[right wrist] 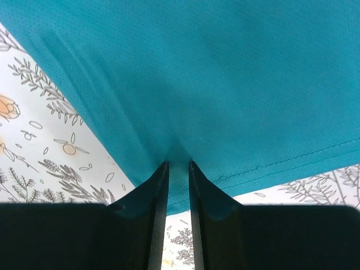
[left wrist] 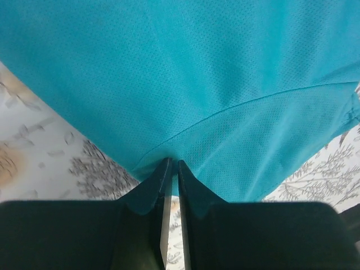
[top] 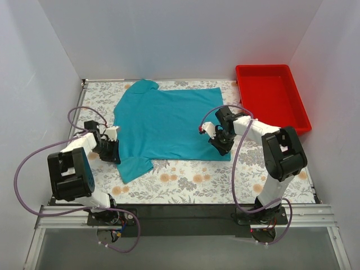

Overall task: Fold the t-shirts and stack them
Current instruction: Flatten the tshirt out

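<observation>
Though walls (top: 185,34) white, tabletop (top: 191,183) floral (t-shirt (top: 169,121) atop).

Right gripper (right wrist: 178,164): two dark fingers nearly together, pinching the cloth's edge.
T-shirt (right wrist: 225,84): teal, fine mesh, stitched hem at lower right.
Table cover (right wrist: 50,129): white, floral print, under the shirt.

Items counted, overhead view.

- Teal t-shirt (top: 169,121): one.
- Red plastic tray (top: 273,98): one.
- Robot arms: two, the left arm (top: 70,169) and the right arm (top: 281,152).
- Two-finger grippers: two, the left gripper (top: 112,151) and the right gripper (top: 224,143).
- Purple cables (top: 22,169): two, one per arm.
- Floral table covering (top: 191,183): one.
- White walls (top: 169,34): three.
</observation>
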Robot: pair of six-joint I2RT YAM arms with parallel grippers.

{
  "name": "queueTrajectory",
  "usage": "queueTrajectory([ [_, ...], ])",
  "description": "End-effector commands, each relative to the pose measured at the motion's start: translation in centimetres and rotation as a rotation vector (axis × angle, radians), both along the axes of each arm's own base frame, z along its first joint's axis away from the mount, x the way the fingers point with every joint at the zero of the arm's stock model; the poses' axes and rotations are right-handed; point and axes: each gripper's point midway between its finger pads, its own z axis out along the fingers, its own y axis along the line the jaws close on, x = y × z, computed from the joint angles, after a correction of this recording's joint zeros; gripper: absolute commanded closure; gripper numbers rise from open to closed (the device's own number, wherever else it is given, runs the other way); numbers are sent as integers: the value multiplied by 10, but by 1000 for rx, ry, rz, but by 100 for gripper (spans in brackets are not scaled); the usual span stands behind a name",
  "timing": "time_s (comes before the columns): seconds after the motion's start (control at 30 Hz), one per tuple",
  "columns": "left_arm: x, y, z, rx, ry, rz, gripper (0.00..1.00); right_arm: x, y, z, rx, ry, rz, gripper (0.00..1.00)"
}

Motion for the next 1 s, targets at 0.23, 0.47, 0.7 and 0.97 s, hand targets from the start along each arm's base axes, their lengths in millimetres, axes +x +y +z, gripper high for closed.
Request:
queueTrajectory([
  [0.23,-73,6,36,113,64,-103,91,-66,-9,29,20,104,86,73],
  [0.47,0,0,73,18,-45,-24,88,-43,8,38,53,83,53,73],
  [0.7,25,2,50,-6,-45,24,88,-36,6,14,17,95,29,74],
  [0.97,-12,4,17,35,52,26,88,-55,-7,-11,-30,136,40,74],
])
